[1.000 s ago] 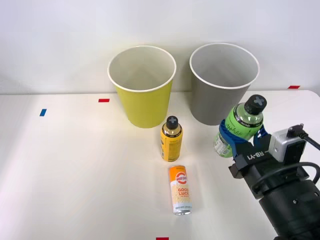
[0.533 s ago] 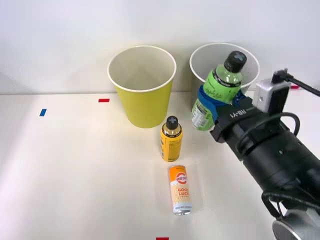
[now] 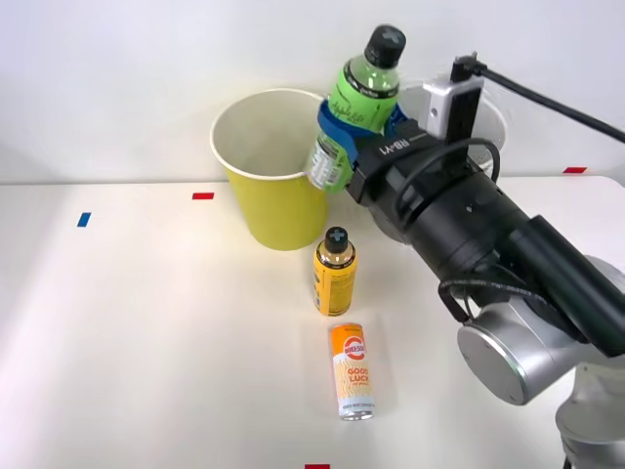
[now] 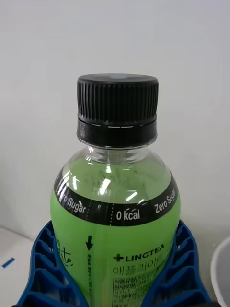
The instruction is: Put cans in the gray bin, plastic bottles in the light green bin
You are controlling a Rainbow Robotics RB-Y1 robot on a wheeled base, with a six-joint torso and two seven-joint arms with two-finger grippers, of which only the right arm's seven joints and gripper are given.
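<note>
Green bottle carried high by the light green bin

Your right gripper (image 3: 344,125), fingers (image 4: 45,268) clenched on the green bottle (image 3: 357,98), hangs over the light green bin's (image 3: 278,210) near rim; let go here and it could clip the rim and fall onto the desk (image 3: 146,342).

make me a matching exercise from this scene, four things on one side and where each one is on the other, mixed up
Things:
1. green-label bottle
2. yellow-orange bottle
3. can
4. gray bin

Places:
A. upright on the table, in front of the light green bin
B. mostly hidden behind the right arm
C. lying on the table, nearest the robot
D. held in the right gripper, above the light green bin's rim

Pairs: 1-D, 2-A, 3-C, 4-B
</note>
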